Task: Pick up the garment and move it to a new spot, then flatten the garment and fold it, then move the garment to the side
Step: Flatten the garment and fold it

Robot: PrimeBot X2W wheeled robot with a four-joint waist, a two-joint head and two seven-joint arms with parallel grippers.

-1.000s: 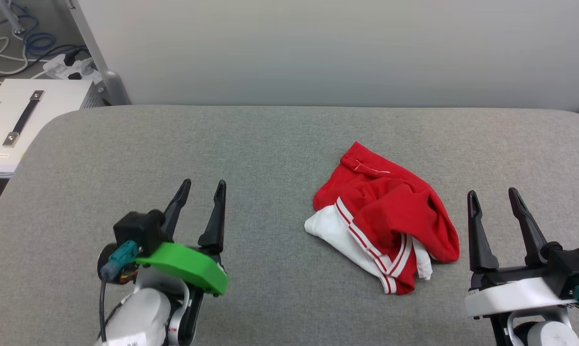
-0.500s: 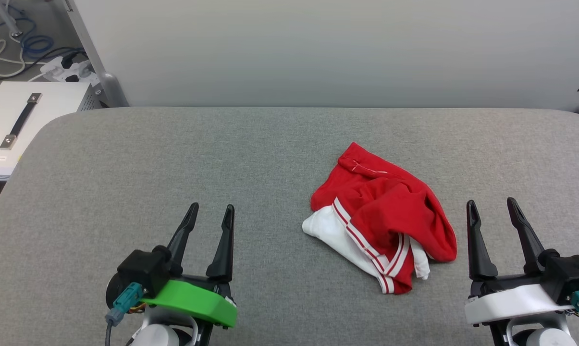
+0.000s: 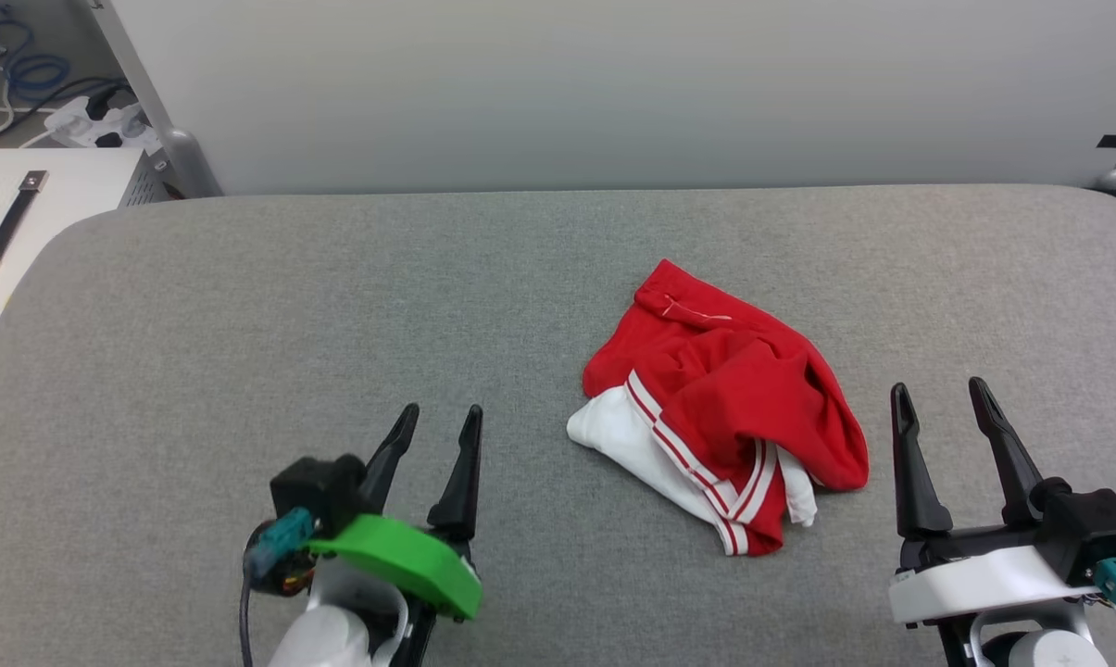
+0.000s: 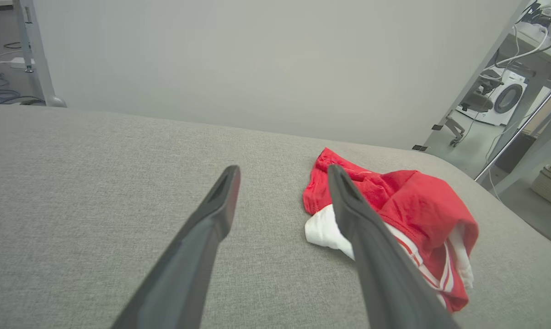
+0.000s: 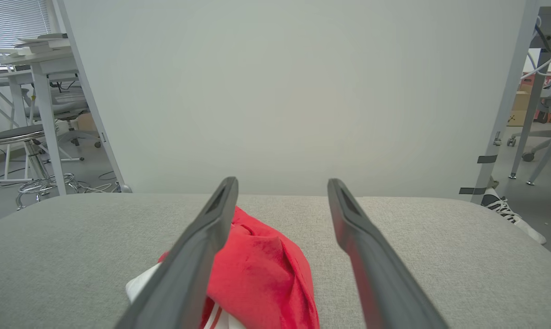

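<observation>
Your holdings, nearest first. Two grippers, four dark fingers in all: left gripper (image 3: 442,409), its pair spread wide and holding nothing, and right gripper (image 3: 937,386), its pair likewise wide and empty. Both are over the one grey padded table (image 3: 243,296). One garment (image 3: 724,398), red with a white sleeve and red-white striped trim, lies crumpled in a single heap on the table. It sits between the two pairs of fingers, to the right of your left fingertips and just left of your right fingertips, touching neither. Beyond all the fingertips, one pale panel (image 3: 613,93) runs along the table's far edge. Far out past the left fingers are one white case (image 3: 67,185) with one black handle, and one power strip (image 3: 94,125) among cables.
</observation>
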